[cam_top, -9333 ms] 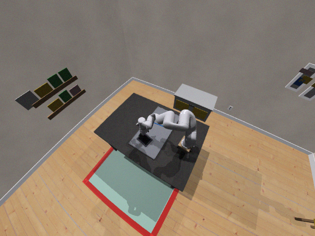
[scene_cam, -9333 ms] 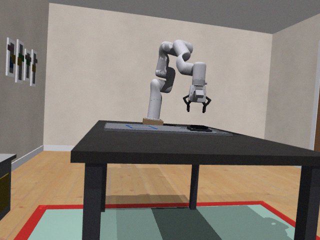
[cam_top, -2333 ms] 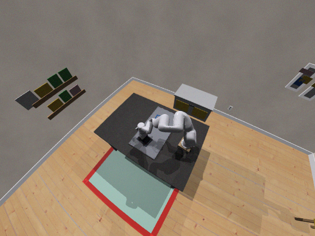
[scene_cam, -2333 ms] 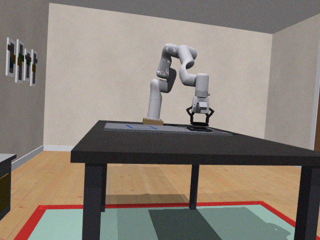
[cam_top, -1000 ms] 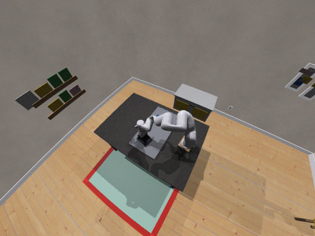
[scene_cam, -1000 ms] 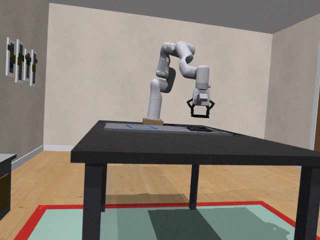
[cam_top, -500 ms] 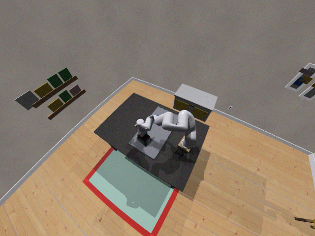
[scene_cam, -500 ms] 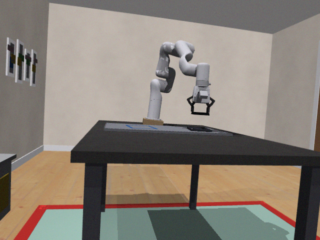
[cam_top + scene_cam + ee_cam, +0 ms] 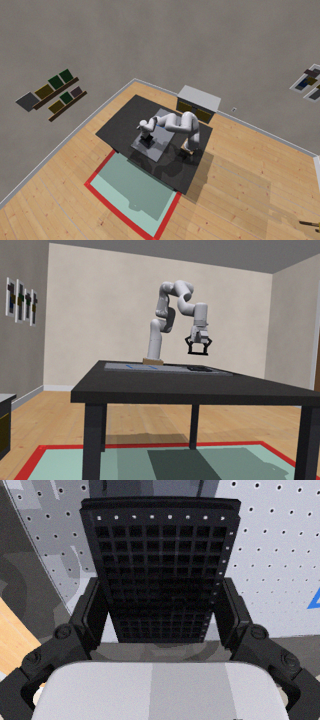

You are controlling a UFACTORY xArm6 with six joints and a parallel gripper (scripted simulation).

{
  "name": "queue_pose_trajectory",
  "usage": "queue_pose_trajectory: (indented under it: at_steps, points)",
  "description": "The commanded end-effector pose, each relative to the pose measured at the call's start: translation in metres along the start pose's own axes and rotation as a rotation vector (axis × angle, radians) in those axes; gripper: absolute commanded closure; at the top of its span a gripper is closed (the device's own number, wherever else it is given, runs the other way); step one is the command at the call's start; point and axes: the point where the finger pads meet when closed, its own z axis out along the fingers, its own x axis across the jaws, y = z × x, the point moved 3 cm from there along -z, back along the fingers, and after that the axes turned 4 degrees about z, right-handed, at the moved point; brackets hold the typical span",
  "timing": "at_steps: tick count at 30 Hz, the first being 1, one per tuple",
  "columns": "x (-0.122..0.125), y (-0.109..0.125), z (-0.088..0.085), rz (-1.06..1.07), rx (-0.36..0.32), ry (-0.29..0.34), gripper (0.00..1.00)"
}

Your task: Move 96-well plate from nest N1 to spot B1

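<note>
My gripper [image 9: 197,352] is shut on the black 96-well plate [image 9: 162,576], its fingers on the two long sides. It holds the plate level in the air, clearly above the grey deck [image 9: 165,369]. The plate also shows as a thin dark slab between the fingers in the exterior view [image 9: 197,353]. The blue taped outline B1 [image 9: 141,366] lies on the deck to the left, near the arm's base; one blue corner shows in the wrist view [image 9: 315,600].
The deck is a perforated grey board on a black table [image 9: 196,387]. The arm's tan base block [image 9: 153,361] stands behind the outline. A grey cabinet [image 9: 199,103] stands beyond the table. A red-edged green mat [image 9: 131,191] lies on the floor.
</note>
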Motion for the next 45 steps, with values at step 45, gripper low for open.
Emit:
queue_pose_trajectory:
  at_steps: [45]
  points:
    - [0.142, 0.0, 0.004, -0.137, 0.004, -0.009, 1.0]
